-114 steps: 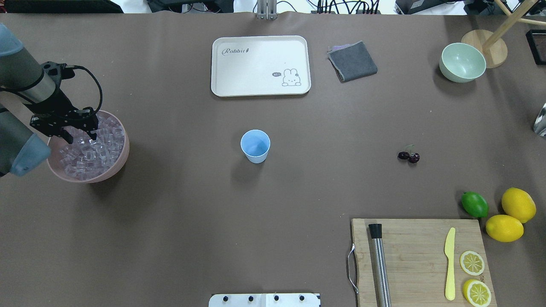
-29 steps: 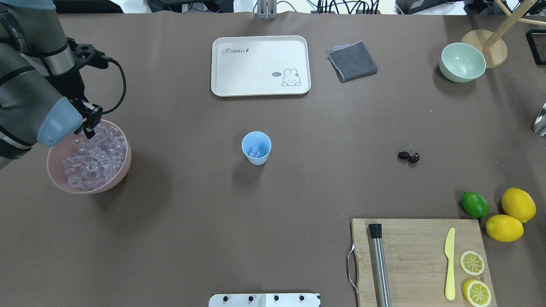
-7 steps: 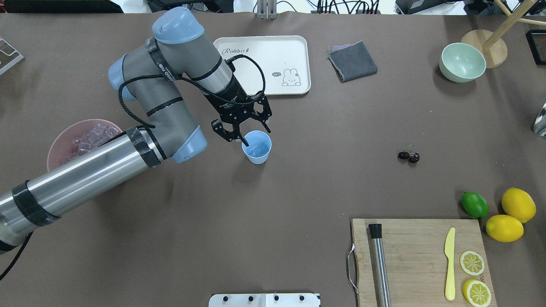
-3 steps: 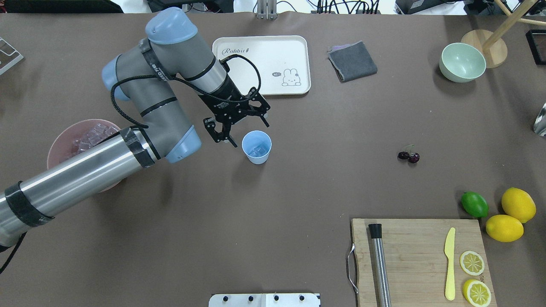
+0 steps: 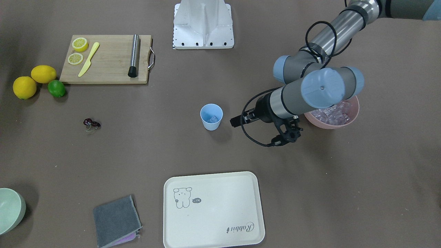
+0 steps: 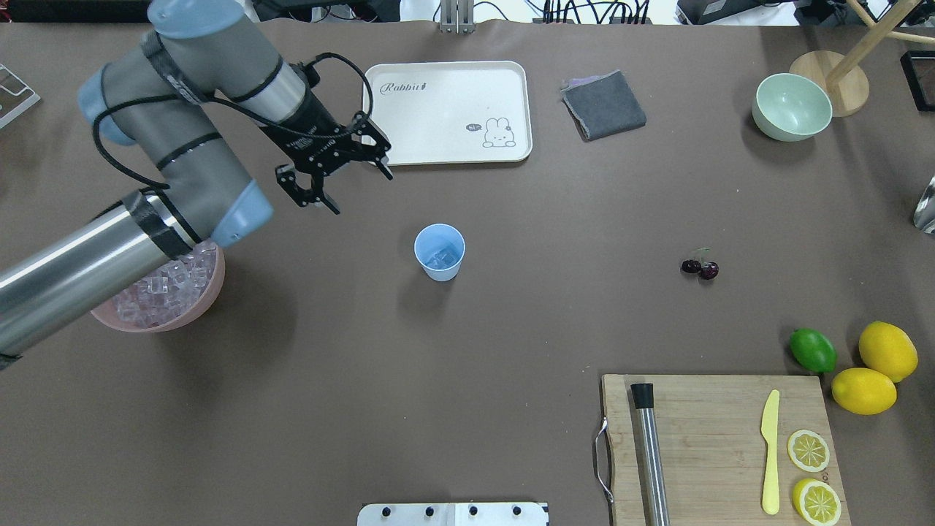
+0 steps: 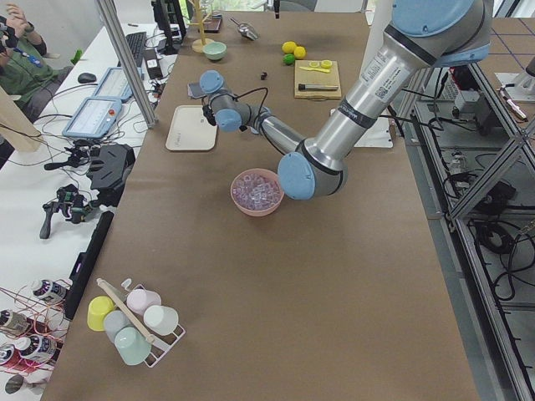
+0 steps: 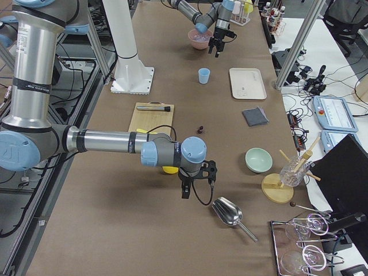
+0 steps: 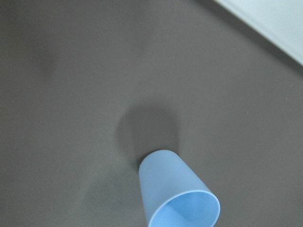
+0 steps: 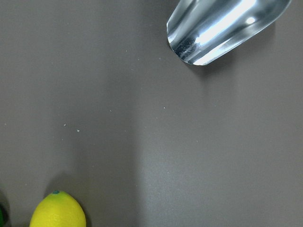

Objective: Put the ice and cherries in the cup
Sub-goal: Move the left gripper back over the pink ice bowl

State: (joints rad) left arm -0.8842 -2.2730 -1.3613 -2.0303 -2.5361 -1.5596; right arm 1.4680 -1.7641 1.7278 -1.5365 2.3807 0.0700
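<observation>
left gripper (image 6: 363, 194): fingers spread wide with nothing between them; it hangs above bare table (image 6: 467, 343), touching nothing.
right gripper (image 8: 195, 183): fingers spread wide. its wrist camera shows a scoop (image 10: 222, 28) and a lemon (image 10: 57, 210) below.
cup (image 6: 439, 253): upright, to the right of the left gripper and a little nearer the robot, not touching it. small, light blue, tapered, no handle; probably light and easy to topple.
ice (image 6: 164, 288): a heap of clear, glassy cubes in the pink bowl (image 6: 213, 288), to the left of and behind the left gripper, partly under its forearm. at least one cube lies in the bottom of the cup.
cherries (image 6: 700, 268): a dark red pair on thin stems, on the table well to the right of the left gripper, beyond the cup.
stage (judged): ice begun, cherries untouched.
risk, cup: a finger catching the rim on a low approach would tip it and spill the cubes.
risk, ice: a smooth cube may squirt out of the pinch over the table; the cause would be an off-centre grip.
risk, cherries: the round fruit may roll away from closing fingers, or dangle by one stem and miss the narrow mouth.
</observation>
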